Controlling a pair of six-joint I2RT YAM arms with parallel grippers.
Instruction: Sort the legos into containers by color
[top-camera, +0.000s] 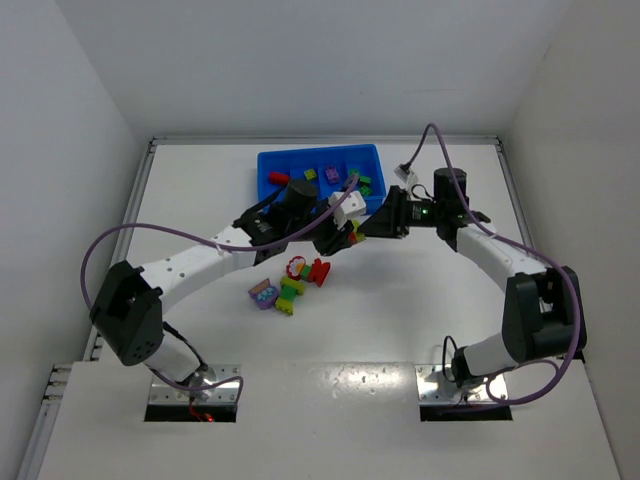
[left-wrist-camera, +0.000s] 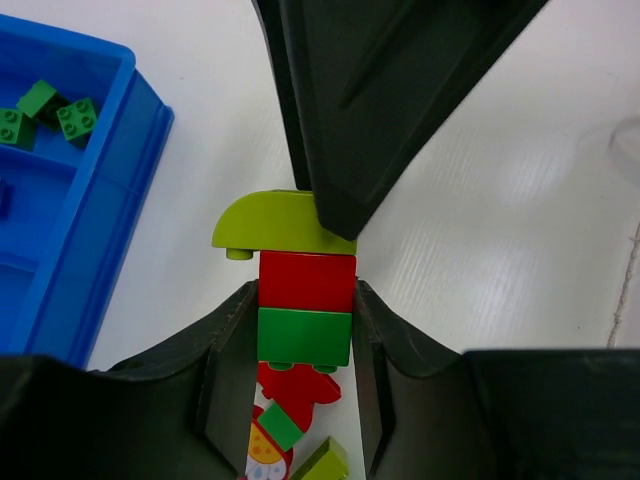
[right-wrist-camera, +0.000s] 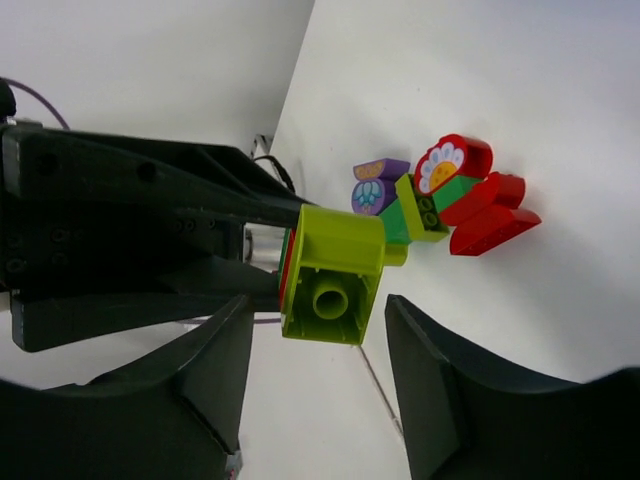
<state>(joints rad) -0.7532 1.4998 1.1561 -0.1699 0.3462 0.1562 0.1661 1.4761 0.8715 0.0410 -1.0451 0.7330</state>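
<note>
My left gripper (left-wrist-camera: 305, 335) is shut on a stack of legos held above the table: a green brick (left-wrist-camera: 305, 338) between the pads, a red brick (left-wrist-camera: 306, 282) on it and a yellow-green brick (left-wrist-camera: 268, 220) at the end. In the top view the left gripper (top-camera: 335, 236) and right gripper (top-camera: 366, 228) meet in front of the blue tray (top-camera: 268, 165). My right gripper (right-wrist-camera: 318, 312) is open around the yellow-green brick (right-wrist-camera: 335, 272), with a gap on each side. A few sorted bricks lie in the tray's containers (left-wrist-camera: 50, 110).
Loose legos lie on the table below the grippers: a purple piece (top-camera: 263, 293), a yellow-green and green cluster (top-camera: 290, 290), a flower brick (right-wrist-camera: 445, 163) and red pieces (top-camera: 320, 270). The tray wall (left-wrist-camera: 110, 230) stands behind the held stack.
</note>
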